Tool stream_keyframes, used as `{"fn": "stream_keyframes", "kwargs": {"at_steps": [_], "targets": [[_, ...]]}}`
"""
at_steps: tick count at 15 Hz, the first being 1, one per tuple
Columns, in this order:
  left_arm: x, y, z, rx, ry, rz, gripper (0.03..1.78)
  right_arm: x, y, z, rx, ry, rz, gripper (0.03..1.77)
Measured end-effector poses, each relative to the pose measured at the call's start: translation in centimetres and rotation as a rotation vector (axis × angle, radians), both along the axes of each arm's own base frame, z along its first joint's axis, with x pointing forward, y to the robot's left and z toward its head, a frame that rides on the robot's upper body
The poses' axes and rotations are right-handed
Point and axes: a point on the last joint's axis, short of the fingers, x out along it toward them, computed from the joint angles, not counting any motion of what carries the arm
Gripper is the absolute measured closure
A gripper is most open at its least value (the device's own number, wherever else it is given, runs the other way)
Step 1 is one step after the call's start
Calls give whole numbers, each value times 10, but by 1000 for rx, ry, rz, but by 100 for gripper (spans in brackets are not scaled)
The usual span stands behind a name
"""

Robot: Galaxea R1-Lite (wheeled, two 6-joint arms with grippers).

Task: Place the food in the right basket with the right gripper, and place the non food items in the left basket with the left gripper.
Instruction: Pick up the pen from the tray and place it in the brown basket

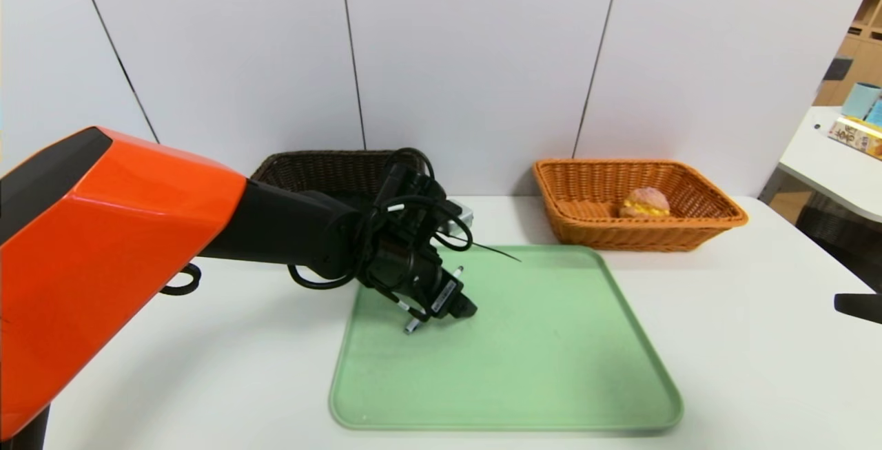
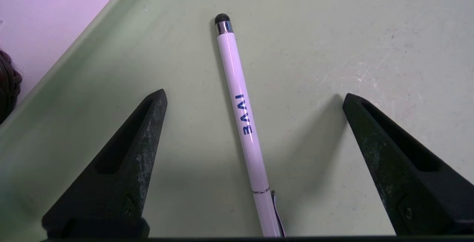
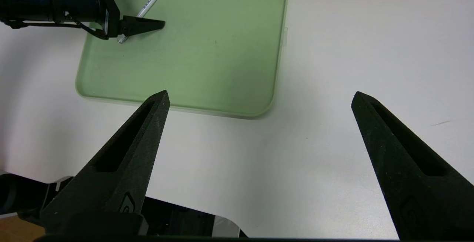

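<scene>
Head view, nearest first: the left gripper (image 1: 441, 302), on its orange-shelled arm, hangs low over the far-left part of the green tray (image 1: 551, 367). Its fingers stand wide apart and hold nothing. The white pen (image 2: 242, 119) lies flat on the tray floor between them, touching neither finger (image 2: 148, 123) in the left wrist view. The barrel runs roughly along the fingers' length, its dark rubber tip pointing away from the wrist.

The right gripper (image 3: 259, 101) is parked well to the right, off the tray and above the bare white table (image 1: 723, 333), fingers fully spread and empty.

Farther back, the dark brown left basket (image 1: 310, 171) sits behind the left arm, partly hidden by it. A corner of the arm's pale wrist camera shows beside its rim. The orange right basket (image 1: 586, 222) stands beyond the tray's far right corner with the bun (image 1: 645, 202) already inside.

Judged remaining work: the pen alone.

Hazards:
- A slim round barrel on a smooth tray may roll or skid as the fingers close, escaping the pinch.
- Fingertips set too high would close over the barrel; set too low, they would scrape the tray.
- A grip near one end may let the pen pivot and drop short of the left basket.
</scene>
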Motion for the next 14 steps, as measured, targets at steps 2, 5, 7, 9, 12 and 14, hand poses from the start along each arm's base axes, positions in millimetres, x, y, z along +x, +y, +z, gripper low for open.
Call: {"fn": "stream_keyframes", "kwargs": {"at_steps": [2, 5, 7, 9, 12, 14], "targets": [[0, 0, 0, 1, 0, -2, 14, 0, 0, 0, 0, -2, 2, 10], [-1, 1, 1, 1, 2, -4, 45, 0, 0, 0, 0, -1, 1, 10], [-2, 1, 2, 0, 1, -5, 74, 0, 0, 1, 0, -4, 0, 10], [-2, 0, 2, 0, 0, -7, 96, 0, 0, 1, 1, -4, 1, 10], [-2, 0, 1, 0, 0, -7, 175, -1, 0, 1, 1, -7, 0, 10], [-3, 0, 1, 1, 2, -6, 175, -2, 0, 2, 2, -9, 1, 10]]}}
